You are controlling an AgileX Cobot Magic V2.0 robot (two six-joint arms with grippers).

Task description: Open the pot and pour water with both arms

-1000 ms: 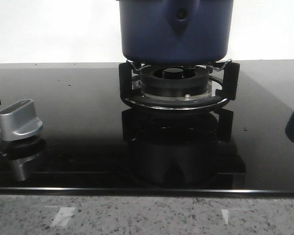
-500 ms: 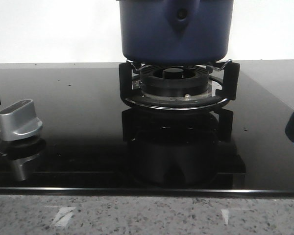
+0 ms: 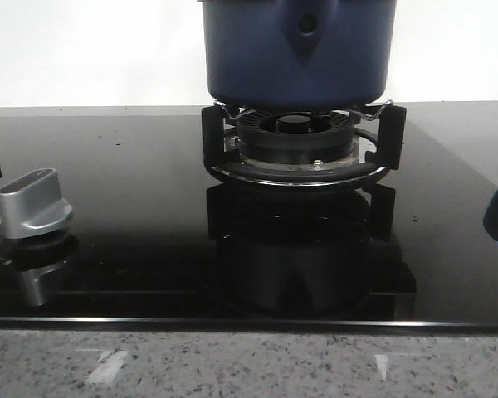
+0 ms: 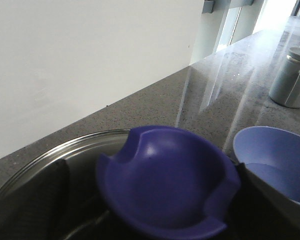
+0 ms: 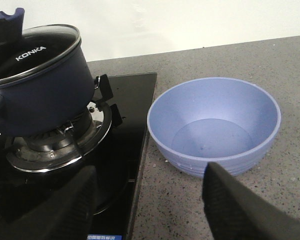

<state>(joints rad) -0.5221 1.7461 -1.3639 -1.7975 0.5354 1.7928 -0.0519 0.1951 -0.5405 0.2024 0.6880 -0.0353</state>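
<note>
Pot [image 3: 297,51] is sitting on the burner grate [image 3: 299,145] of the black glass cooktop [image 3: 149,207], lid [image 5: 37,52] on, at twelve o'clock in the front view. Left tool [image 4: 140,220] is gripping the navy lid knob [image 4: 167,182]. Right tool [image 5: 150,205] is hovering with fingers [image 5: 240,210] spread wide over the counter [image 5: 190,200], with the pale blue bowl [image 5: 214,125] sitting beyond it, at the pot's three o'clock. Silver stove knob [image 3: 33,203] is lying at the pot's eight o'clock.
</note>
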